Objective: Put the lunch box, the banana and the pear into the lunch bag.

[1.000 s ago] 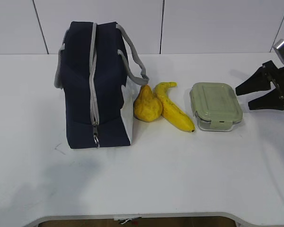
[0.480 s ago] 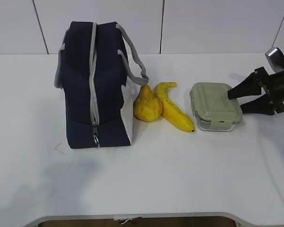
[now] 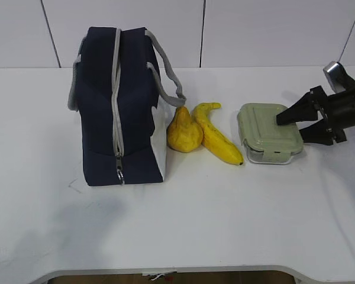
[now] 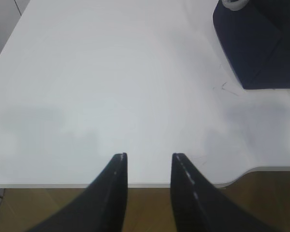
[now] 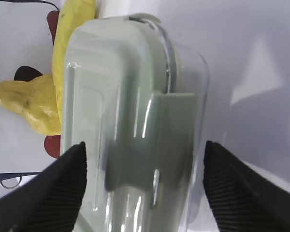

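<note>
Right of lunch bag: pear, banana, then lunch box; right gripper jaws spread wide, straddling box end, not yet clamped; left gripper partly open, empty; box pickup in hand; next likely close, lift; bag appears zipped.

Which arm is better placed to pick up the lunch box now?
The right. Its open pincer is already at the lunch box, one finger on each side. The left pincer hangs open over bare table near the lunch bag.
</note>
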Motion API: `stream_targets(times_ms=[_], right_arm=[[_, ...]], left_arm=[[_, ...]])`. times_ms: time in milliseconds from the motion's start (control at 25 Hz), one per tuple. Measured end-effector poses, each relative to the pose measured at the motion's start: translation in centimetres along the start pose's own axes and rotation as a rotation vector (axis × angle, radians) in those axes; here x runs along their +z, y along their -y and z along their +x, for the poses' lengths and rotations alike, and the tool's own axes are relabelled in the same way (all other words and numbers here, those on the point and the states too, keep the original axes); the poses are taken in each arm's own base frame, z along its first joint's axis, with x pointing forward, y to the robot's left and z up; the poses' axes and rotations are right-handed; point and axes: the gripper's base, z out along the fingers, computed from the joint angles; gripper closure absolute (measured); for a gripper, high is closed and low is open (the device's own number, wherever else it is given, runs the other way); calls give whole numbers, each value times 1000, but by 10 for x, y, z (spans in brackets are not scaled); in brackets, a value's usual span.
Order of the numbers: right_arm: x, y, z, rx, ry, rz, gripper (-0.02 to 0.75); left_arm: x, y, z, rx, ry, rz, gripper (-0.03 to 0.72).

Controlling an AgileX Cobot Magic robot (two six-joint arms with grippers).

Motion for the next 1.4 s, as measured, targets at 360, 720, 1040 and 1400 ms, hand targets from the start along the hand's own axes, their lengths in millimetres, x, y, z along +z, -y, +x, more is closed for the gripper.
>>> stream_targets(times_ms=[360, 720, 1040, 1400], right_arm=[[19, -2, 1, 13, -20, -30, 147], [19, -1, 1, 15, -20, -31, 195], [19, -3, 1, 16, -19, -44, 305], [19, -3, 1, 18, -20, -45, 330]], left_arm=[[0, 0, 0, 0, 0, 0, 448], [0, 0, 0, 0, 0, 0, 448], [0, 0, 0, 0, 0, 0, 448], [0, 0, 0, 0, 0, 0, 448]])
